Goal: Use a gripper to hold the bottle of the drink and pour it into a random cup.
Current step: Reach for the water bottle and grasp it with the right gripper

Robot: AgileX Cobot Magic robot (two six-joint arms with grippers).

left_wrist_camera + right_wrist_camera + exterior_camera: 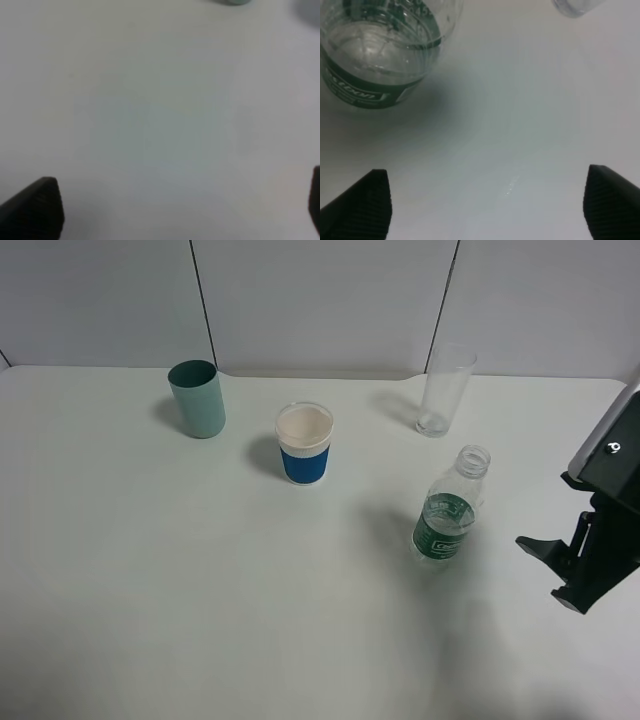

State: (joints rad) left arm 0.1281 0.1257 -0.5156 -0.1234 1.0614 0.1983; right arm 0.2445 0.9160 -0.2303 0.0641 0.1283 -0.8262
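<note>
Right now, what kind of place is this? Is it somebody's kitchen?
Probably a robot lab, not a kitchen. There is a bare white table, plain white wall panels behind it, and a black robot gripper next to an open bottle.

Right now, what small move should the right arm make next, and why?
Probably ease the right tool toward the bottle until its body sits between the open fingers. The tool is open and empty, the bottle stands upright and uncapped apart from it, and in the right wrist view it lies off to one side, not between the fingers.
</note>
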